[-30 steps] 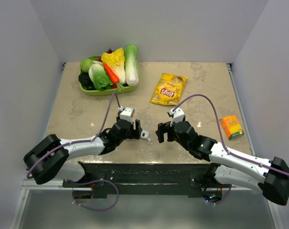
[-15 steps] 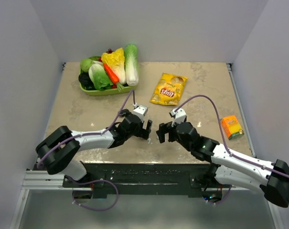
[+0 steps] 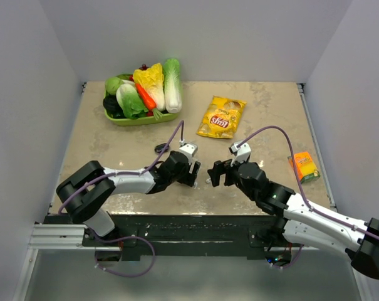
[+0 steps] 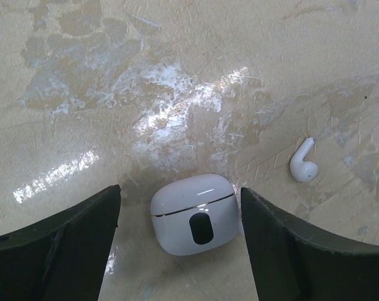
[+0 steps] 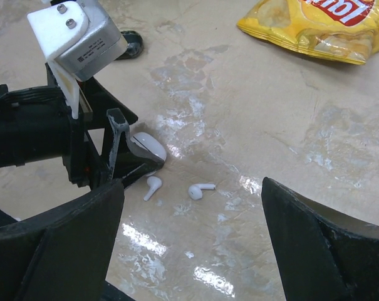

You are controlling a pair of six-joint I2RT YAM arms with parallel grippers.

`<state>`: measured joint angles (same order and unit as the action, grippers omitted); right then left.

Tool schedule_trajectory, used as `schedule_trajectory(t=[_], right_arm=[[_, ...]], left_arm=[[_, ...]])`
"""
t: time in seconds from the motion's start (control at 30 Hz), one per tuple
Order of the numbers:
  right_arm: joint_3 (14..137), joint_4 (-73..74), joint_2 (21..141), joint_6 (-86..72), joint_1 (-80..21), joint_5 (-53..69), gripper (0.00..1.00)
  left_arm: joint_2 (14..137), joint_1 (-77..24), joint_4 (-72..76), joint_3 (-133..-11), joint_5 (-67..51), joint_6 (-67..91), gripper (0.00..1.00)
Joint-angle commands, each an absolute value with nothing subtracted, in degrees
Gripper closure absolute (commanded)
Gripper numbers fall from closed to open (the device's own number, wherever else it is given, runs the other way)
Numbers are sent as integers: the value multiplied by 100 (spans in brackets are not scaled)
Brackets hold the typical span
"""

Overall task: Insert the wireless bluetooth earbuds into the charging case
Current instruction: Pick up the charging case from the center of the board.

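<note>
Left gripper (image 3: 193,171) is straddling the shut white charging case (image 4: 194,210) on the table (image 4: 114,75), jaws spread with a gap on one side; two white earbuds (image 5: 153,187) are lying just beside it; right gripper (image 3: 215,174) is hovering near, jaws wide apart.

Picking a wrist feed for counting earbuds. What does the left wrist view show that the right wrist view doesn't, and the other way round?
Left wrist only: the front of the charging case, lid shut, with a dark oval mark on it.

Right wrist only: a second earbud, the yellow chip bag and a small dark object farther back.

Both: the white case sits between the fingers of the open left pincer, and one stemmed white earbud lies beside it.
</note>
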<state>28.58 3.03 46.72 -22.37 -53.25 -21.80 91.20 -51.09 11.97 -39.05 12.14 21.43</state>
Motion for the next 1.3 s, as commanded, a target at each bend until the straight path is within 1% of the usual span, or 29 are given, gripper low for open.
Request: schedule_trajectory(t=[0.0, 0.1, 0.3, 0.4, 0.53, 0.6, 0.73, 0.83, 0.9, 0.97, 1.0, 1.1, 1.17, 1.2, 1.27], right_arm=[[2830, 237, 4658, -2312, -5344, -2329, 6], [2821, 237, 4641, -2320, -5344, -2355, 6], [2804, 220, 4649, -2329, -5344, -2364, 6], [2804, 220, 4658, -2320, -5344, -2373, 6], [2812, 229, 4658, -2329, -5344, -2399, 6], [2813, 229, 4658, -2329, -5344, -2391, 6], [2812, 211, 4684, -2329, -5344, -2399, 6], [2795, 185, 4693, -2329, -5344, -2391, 6], [2795, 185, 4693, -2338, -5344, -2382, 6], [2795, 193, 4685, -2338, -5344, -2373, 6], [2795, 202, 4685, -2338, -5344, -2390, 6], [2777, 220, 4623, -2347, -5344, -2399, 6], [2777, 229, 4623, -2347, -5344, -2391, 6], [2777, 237, 4614, -2347, -5344, -2408, 6], [2777, 237, 4623, -2347, -5344, -2399, 6]], left_arm=[[9220, -5133, 1362, -3850, 1178, 2179, 20], [9272, -5159, 1362, -3841, 1195, 2276, 21], [9395, -5291, 1310, -3823, 1318, 2382, 17], [9466, -5326, 1283, -3841, 1362, 2408, 20], [9475, -5370, 1213, -3832, 1441, 2435, 27], [9440, -5379, 1178, -3841, 1485, 2452, 27], [9317, -5388, 1020, -3779, 1556, 2470, 23], [9281, -5388, 976, -3744, 1591, 2487, 24], [9316, -5388, 958, -3735, 1600, 2522, 26], [9360, -5405, 958, -3709, 1591, 2549, 34], [9369, -5397, 984, -3674, 1600, 2584, 43], [9369, -5396, 1054, -3612, 1600, 2619, 53], [9360, -5396, 1072, -3595, 1652, 2619, 59], [9343, -5405, 1107, -3577, 1670, 2619, 64], [9212, -5396, 1195, -3533, 1775, 2593, 69]])
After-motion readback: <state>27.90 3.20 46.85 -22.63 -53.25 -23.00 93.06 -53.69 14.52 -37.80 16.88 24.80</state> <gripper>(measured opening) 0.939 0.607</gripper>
